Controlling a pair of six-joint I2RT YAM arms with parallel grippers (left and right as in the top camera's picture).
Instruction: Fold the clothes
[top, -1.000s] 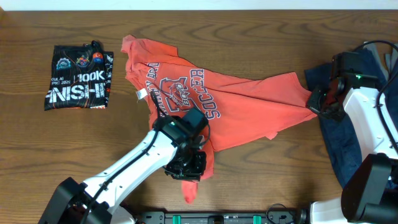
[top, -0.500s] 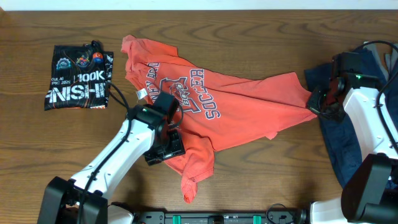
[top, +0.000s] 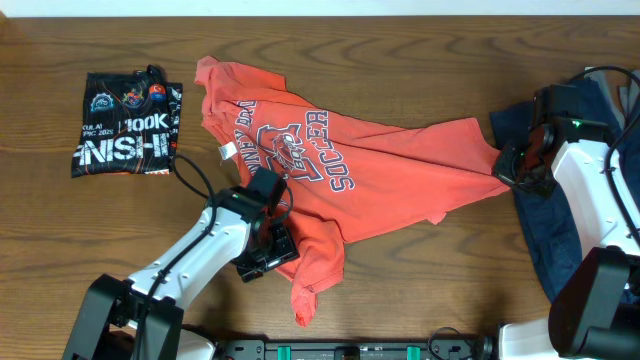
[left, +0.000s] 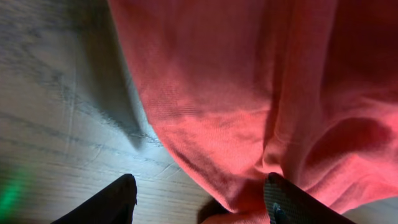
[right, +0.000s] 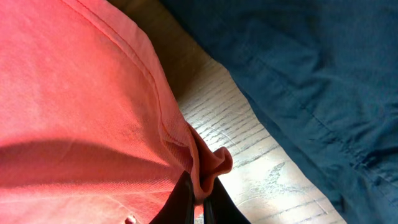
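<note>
The orange-red "SOCCER" T-shirt (top: 370, 160) lies crumpled across the middle of the table. My left gripper (top: 266, 250) is open at its lower left edge; in the left wrist view the jaws (left: 199, 199) straddle a fold of the orange-red cloth (left: 249, 112) above the wood. My right gripper (top: 512, 168) is shut on the shirt's right corner; the right wrist view shows the fingers (right: 198, 202) pinching a bunched orange-red hem (right: 124, 112). A navy blue shirt (top: 545, 230) lies under the right arm, also in the right wrist view (right: 298, 68).
A folded black printed shirt (top: 127, 125) lies at the far left. The wooden table (top: 420, 290) shows around the clothes. The right arm's base stands at the front edge, right of the middle.
My left gripper moved from the shirt's lower hem leftward and up, then settled slightly lower at the shirt's left edge. The lower flap now lies loose. The right gripper has not moved.
</note>
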